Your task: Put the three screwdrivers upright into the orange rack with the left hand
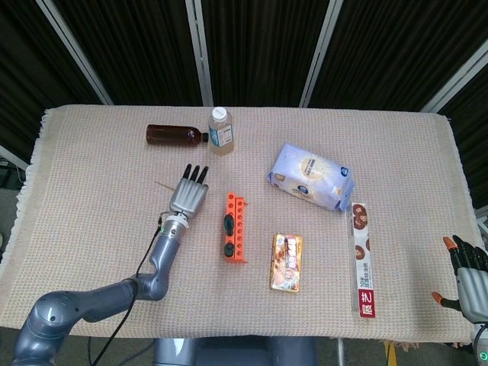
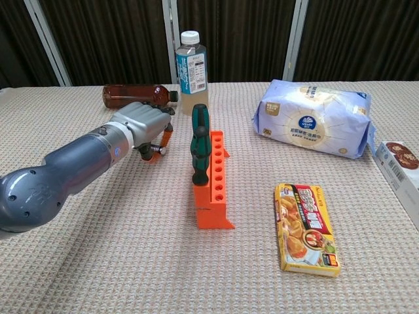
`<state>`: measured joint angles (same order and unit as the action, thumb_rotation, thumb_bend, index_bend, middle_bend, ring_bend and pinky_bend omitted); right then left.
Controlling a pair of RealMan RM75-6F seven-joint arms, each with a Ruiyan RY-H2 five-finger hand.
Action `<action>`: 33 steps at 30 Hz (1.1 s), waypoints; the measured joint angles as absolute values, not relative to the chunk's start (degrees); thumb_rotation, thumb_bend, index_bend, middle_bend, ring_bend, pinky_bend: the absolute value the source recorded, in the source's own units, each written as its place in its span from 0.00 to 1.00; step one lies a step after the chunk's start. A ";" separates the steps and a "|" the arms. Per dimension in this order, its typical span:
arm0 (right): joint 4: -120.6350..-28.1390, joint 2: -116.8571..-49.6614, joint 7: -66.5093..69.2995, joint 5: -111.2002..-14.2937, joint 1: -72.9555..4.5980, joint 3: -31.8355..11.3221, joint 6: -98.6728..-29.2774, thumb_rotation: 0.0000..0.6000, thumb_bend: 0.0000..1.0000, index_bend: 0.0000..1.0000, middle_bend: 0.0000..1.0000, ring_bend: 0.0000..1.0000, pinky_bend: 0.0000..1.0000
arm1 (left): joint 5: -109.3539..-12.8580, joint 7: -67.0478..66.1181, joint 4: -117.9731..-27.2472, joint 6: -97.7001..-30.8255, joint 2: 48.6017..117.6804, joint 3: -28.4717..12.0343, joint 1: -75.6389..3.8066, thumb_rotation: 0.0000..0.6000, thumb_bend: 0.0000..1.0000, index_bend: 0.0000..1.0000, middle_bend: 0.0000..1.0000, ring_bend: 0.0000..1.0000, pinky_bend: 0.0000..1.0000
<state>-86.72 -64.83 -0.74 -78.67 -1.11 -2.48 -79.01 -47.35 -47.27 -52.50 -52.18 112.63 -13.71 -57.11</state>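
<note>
My left hand (image 1: 189, 196): left of the orange rack (image 1: 235, 227), fingers curled over a screwdriver (image 2: 159, 144); grip unclear.
Chest view only: two green-handled screwdrivers (image 2: 199, 144) upright in rack.
My right hand (image 1: 468, 278): far right of rack, fingers spread, empty.

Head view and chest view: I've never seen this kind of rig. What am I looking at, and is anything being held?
This is a two-armed robot with human-like hands. Both cameras are its own: the head view looks down on the table and the chest view looks across it.

The left hand hovers palm-down beside the orange rack. Two green-handled screwdrivers already stand in the rack. A screwdriver shows under the left hand's curled fingers, but I cannot tell whether it is held. The right hand waits at the table's edge, holding nothing.

Also on the cloth are a lying brown bottle, an upright clear bottle, a tissue pack, a yellow box and a long box.
</note>
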 measured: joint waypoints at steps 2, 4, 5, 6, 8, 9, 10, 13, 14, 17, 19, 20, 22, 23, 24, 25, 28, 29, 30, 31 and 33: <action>-86.70 -64.81 -0.70 -78.70 -1.10 -2.45 -78.99 1.00 0.00 0.00 0.00 0.00 0.00 | -48.16 -46.88 -52.77 -52.65 112.49 -13.56 -56.88 1.00 0.40 0.67 0.05 0.00 0.00; -86.65 -64.85 -0.63 -78.74 -1.12 -2.47 -78.98 1.00 0.00 0.00 0.00 0.00 0.00 | -49.40 -46.70 -53.38 -53.30 111.99 -13.20 -56.66 1.00 0.40 0.73 0.11 0.00 0.00; -86.62 -64.87 -0.60 -78.80 -1.14 -2.45 -78.95 1.00 0.00 0.00 0.00 0.00 0.00 | -49.96 -46.61 -53.84 -53.65 111.64 -13.04 -56.53 1.00 0.40 0.74 0.14 0.00 0.01; -86.60 -64.89 -0.57 -78.85 -1.16 -2.43 -78.92 1.00 0.00 0.00 0.00 0.00 0.00 | -50.50 -46.55 -54.36 -54.03 111.25 -12.90 -56.41 1.00 0.40 0.75 0.18 0.01 0.04; -86.50 -64.95 -0.45 -79.03 -1.20 -2.40 -78.91 1.00 0.00 0.00 0.00 0.00 0.00 | -51.82 -46.43 -55.79 -55.14 110.15 -12.63 -56.06 1.00 0.40 0.76 0.24 0.05 0.11; -86.47 -64.98 -0.37 -79.11 -1.21 -2.39 -78.93 1.00 0.00 0.00 0.00 0.00 0.00 | -52.14 -46.38 -56.46 -55.47 109.63 -12.57 -55.90 1.00 0.40 0.77 0.27 0.09 0.15; -86.41 -65.00 -0.25 -79.22 -1.21 -2.38 -79.00 1.00 0.00 0.00 0.00 0.00 0.00 | -52.37 -46.33 -57.41 -55.75 108.89 -12.55 -55.67 1.00 0.40 0.77 0.30 0.12 0.18; -86.17 -65.07 0.05 -79.52 -1.20 -2.34 -79.15 1.00 0.00 0.00 0.00 0.00 0.00 | -52.56 -46.22 -59.90 -56.37 107.01 -12.72 -55.04 1.00 0.40 0.78 0.37 0.18 0.22; -86.09 -65.09 0.16 -79.61 -1.19 -2.31 -79.18 1.00 0.00 0.00 0.00 0.00 0.00 | -52.63 -46.14 -60.66 -56.62 106.45 -12.81 -54.84 1.00 0.40 0.78 0.38 0.19 0.23; -85.82 -65.17 0.47 -79.72 -1.16 -2.27 -79.23 1.00 0.00 0.00 0.00 0.00 0.00 | -52.92 -45.16 -63.19 -57.60 104.81 -13.37 -54.13 1.00 0.40 0.77 0.39 0.20 0.24; -85.69 -65.21 0.64 -79.78 -1.16 -2.25 -79.22 1.00 0.00 0.00 0.00 0.00 0.00 | -53.08 -43.69 -65.23 -58.20 103.61 -14.02 -53.58 1.00 0.40 0.77 0.37 0.19 0.23; -85.63 -65.22 0.71 -79.85 -1.17 -2.24 -79.22 1.00 0.00 0.00 0.00 0.00 0.00 | -53.15 -42.97 -66.24 -58.46 103.02 -14.35 -53.34 1.00 0.40 0.76 0.37 0.18 0.23; -85.55 -65.23 0.80 -80.01 -1.23 -2.24 -79.23 1.00 0.00 0.00 0.00 0.00 0.00 | -53.33 -41.15 -68.83 -59.06 101.49 -15.18 -52.75 1.00 0.40 0.76 0.35 0.17 0.23; -85.54 -65.23 0.82 -80.05 -1.25 -2.24 -79.24 1.00 0.00 0.00 0.00 0.00 0.00 | -53.40 -40.35 -69.98 -59.29 100.81 -15.55 -52.49 1.00 0.40 0.76 0.35 0.16 0.23; -85.53 -65.23 0.83 -80.09 -1.27 -2.23 -79.23 1.00 0.00 0.00 0.00 0.00 0.00 | -53.47 -39.57 -71.13 -59.52 100.11 -15.91 -52.23 1.00 0.40 0.76 0.35 0.16 0.23; -85.50 -65.24 0.84 -80.12 -1.30 -2.23 -79.19 1.00 0.00 0.00 0.00 0.00 0.00 | -53.59 -38.52 -72.70 -59.83 99.15 -16.39 -51.87 1.00 0.40 0.76 0.35 0.16 0.23; -85.35 -65.32 0.89 -80.16 -1.39 -2.17 -78.97 1.00 0.00 0.00 0.00 0.00 0.00 | -54.09 -35.98 -76.68 -60.75 96.59 -17.42 -50.92 1.00 0.40 0.77 0.35 0.16 0.23; -85.33 -65.34 0.90 -80.16 -1.41 -2.15 -78.90 1.00 0.00 0.00 0.00 0.00 0.00 | -54.30 -35.26 -77.84 -61.06 95.84 -17.68 -50.62 1.00 0.40 0.77 0.35 0.16 0.23; -85.29 -65.36 0.91 -80.16 -1.43 -2.13 -78.83 1.00 0.00 0.00 0.00 0.00 0.00 | -54.53 -34.54 -78.98 -61.41 95.09 -17.93 -50.30 1.00 0.40 0.77 0.36 0.16 0.23; -85.22 -65.39 0.93 -80.17 -1.45 -2.10 -78.76 1.00 0.00 0.00 0.00 0.00 0.00 | -54.82 -33.61 -80.49 -61.87 94.09 -18.24 -49.87 1.00 0.40 0.77 0.36 0.16 0.23; -85.12 -65.41 0.99 -80.18 -1.46 -2.08 -78.73 1.00 0.00 0.00 0.00 0.00 0.00 | -55.19 -32.31 -82.65 -62.43 92.58 -18.64 -49.24 1.00 0.41 0.77 0.37 0.17 0.23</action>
<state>-85.12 -65.41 0.99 -80.18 -1.46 -2.08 -78.73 -55.19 -32.31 -82.65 -62.43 92.58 -18.64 -49.24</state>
